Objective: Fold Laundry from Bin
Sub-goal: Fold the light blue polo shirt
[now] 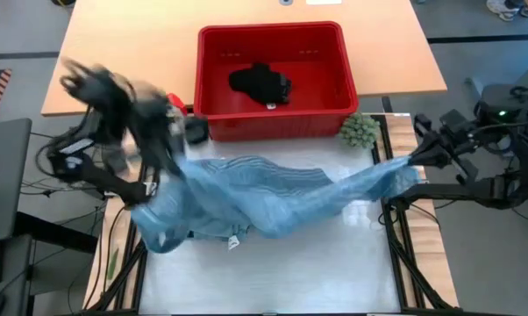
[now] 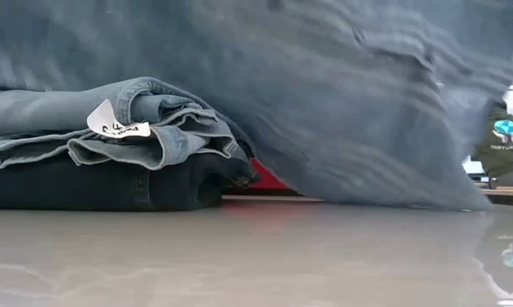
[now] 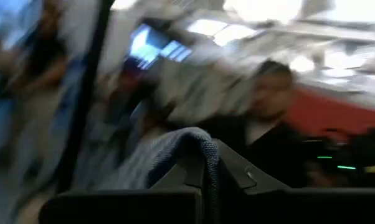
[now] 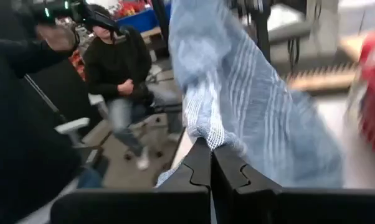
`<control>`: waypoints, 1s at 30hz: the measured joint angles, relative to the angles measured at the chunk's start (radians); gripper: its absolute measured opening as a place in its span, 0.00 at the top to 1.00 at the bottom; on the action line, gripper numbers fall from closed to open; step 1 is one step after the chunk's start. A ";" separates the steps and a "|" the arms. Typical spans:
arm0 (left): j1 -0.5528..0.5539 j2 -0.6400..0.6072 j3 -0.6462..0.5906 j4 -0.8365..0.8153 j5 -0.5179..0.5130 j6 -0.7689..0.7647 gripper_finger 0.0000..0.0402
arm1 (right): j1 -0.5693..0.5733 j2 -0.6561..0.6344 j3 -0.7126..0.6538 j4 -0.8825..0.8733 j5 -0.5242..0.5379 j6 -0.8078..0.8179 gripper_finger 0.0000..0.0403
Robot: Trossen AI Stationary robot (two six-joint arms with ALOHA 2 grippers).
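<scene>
A blue-white striped shirt (image 1: 273, 189) is stretched across the table between my two grippers. My left gripper (image 1: 152, 182) is shut on its left end, and my right gripper (image 1: 413, 165) is shut on its right end. Under the shirt's left part, light blue jeans (image 2: 112, 128) lie folded on a folded dark navy piece (image 2: 103, 183) on the table. The red bin (image 1: 273, 70) stands at the far side. A small black piece (image 1: 260, 82) lies on the bin's floor. My left gripper pinches a bunched fold of the shirt's left end (image 3: 197, 146) between its two fingers, and the cloth drapes over the fingertips. My right gripper pinches a gathered edge of the shirt's right end (image 4: 206, 134) between its two fingers. The shirt runs away from it toward the left arm. The shirt's middle sags, and in the low view its lower edge (image 2: 393, 198) reaches down to about the table top.
A green fuzzy ball (image 1: 359, 130) sits by the bin's near right corner. A white tag (image 2: 112, 124) sticks out of the folded jeans. A person (image 4: 119, 68) sits in the room beyond the table.
</scene>
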 joint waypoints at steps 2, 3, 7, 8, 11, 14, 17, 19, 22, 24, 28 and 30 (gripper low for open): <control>-0.104 -0.083 -0.108 -0.283 -0.227 0.159 1.00 | 0.000 -0.036 -0.061 -0.007 -0.023 0.067 0.95; -0.158 -0.116 -0.156 -0.348 -0.340 0.185 1.00 | 0.000 -0.055 -0.087 -0.002 -0.037 0.098 0.95; -0.405 -0.248 -0.373 -0.318 -0.633 0.119 1.00 | 0.000 -0.118 -0.183 0.017 -0.070 0.213 0.95; -0.468 -0.272 -0.422 -0.300 -0.695 0.082 1.00 | 0.000 -0.132 -0.204 0.020 -0.070 0.242 0.95; -0.682 -0.315 -0.570 -0.277 -0.902 -0.072 1.00 | 0.000 -0.173 -0.277 0.022 -0.074 0.328 0.95; -0.865 -0.304 -0.707 -0.214 -1.081 -0.256 1.00 | 0.000 -0.217 -0.359 0.024 -0.095 0.395 0.95; -0.990 -0.268 -0.805 -0.110 -1.182 -0.476 1.00 | 0.000 -0.236 -0.438 0.029 -0.139 0.465 0.95; -1.065 -0.228 -0.837 -0.060 -1.215 -0.636 1.00 | 0.000 -0.235 -0.472 0.076 -0.167 0.499 0.95; -1.154 -0.157 -0.841 -0.029 -1.240 -0.810 1.00 | 0.000 -0.216 -0.502 0.250 -0.202 0.511 0.95; -1.190 -0.123 -0.840 -0.034 -1.245 -0.914 1.00 | 0.001 -0.180 -0.516 0.336 -0.235 0.511 0.95; -1.221 -0.057 -0.841 -0.131 -1.211 -1.040 1.00 | 0.060 -0.091 -0.578 0.276 -0.254 0.466 0.95; -1.221 -0.029 -0.841 -0.147 -1.190 -1.068 1.00 | 0.116 -0.052 -0.633 0.179 -0.252 0.423 0.95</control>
